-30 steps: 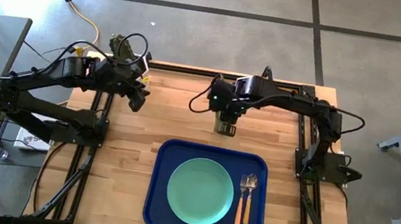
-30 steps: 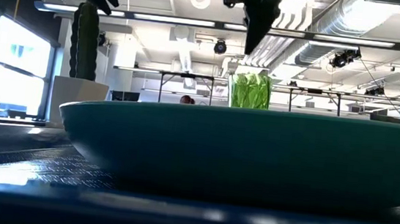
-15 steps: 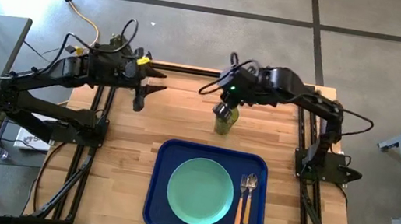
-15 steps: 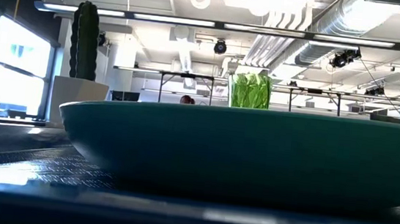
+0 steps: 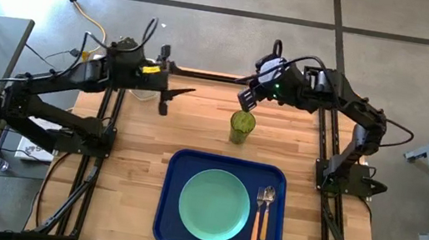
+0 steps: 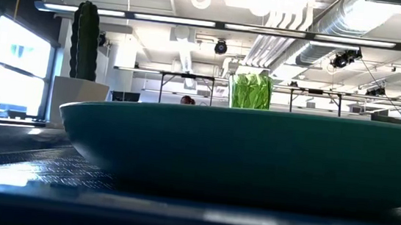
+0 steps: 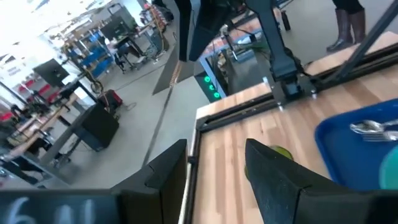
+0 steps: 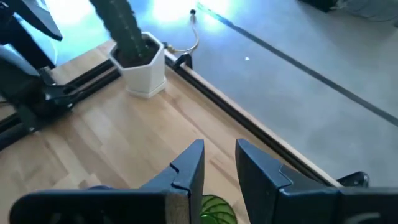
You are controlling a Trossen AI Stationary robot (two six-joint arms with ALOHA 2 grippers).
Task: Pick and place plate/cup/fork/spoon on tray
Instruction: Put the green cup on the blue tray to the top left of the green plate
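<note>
On the blue tray (image 5: 167, 214), the plate (image 5: 214, 206), fork (image 5: 258, 215) and spoon (image 5: 267, 212) already lay. The cup (image 5: 241, 127) stood on the table, off the tray, not yet placed. My right jaws (image 5: 246, 101) hung beside it, apart and empty. My left jaws (image 5: 174, 97) waited apart too.

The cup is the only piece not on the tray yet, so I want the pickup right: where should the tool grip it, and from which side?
Grip the cup across its round wall just below the open rim, coming straight down from above. It stands upright on bare wood behind the tray, nothing crowding it. The right tool is open and nearest.
</note>
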